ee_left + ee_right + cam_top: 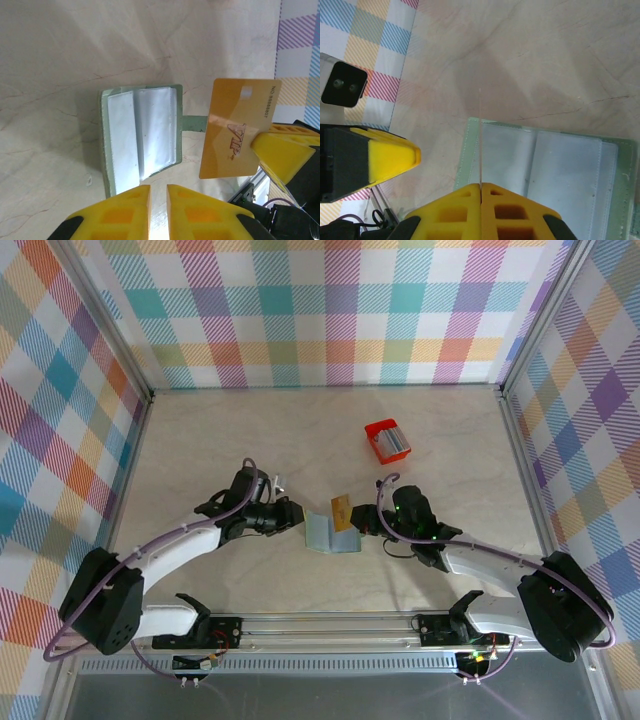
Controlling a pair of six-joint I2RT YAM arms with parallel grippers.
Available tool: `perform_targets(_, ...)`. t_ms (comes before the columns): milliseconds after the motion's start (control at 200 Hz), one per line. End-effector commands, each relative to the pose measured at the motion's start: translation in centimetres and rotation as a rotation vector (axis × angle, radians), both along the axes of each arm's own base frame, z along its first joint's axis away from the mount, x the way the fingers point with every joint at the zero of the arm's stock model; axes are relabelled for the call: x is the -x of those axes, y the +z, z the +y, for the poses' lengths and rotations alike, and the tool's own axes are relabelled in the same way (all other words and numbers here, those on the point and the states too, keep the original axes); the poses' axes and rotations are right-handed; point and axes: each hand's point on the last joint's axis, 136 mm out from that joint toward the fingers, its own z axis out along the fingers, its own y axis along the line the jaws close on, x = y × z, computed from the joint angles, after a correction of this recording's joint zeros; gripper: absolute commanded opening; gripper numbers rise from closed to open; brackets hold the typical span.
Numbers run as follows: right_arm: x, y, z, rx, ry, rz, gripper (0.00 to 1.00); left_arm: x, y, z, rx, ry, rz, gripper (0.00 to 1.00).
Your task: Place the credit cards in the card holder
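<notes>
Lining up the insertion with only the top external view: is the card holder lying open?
Observer: Yes. The left wrist view shows the card holder spread open on the table, its clear pockets showing.
Operator: Is any of the card in a pocket?
Observer: No. The left wrist view shows most of the face of the gold card outside the pockets, beside the holder, held by the right gripper.

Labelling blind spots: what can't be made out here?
Red box: cards inside too small to count, top view.
Gold card corner: hidden behind a finger of the right gripper, left wrist view.
Left gripper touching the card holder or not: its finger covers that corner, left wrist view.
</notes>
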Motion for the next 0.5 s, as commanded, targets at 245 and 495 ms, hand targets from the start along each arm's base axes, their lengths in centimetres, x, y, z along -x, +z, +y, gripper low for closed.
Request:
perform_targets(245, 0.5, -2.0, 0.7, 0.002, -0.010, 0.025, 0.00, -1.8, -0.6, -1.6, -0.009, 0.025, -0.023, 0.12)
perform_targets(495, 0.7, -3.2, 1.7, -0.009, -0.035, 0.052, 0.00, -1.3, -3.9, -0.5, -0.081, 0.037, 0.006, 0.12)
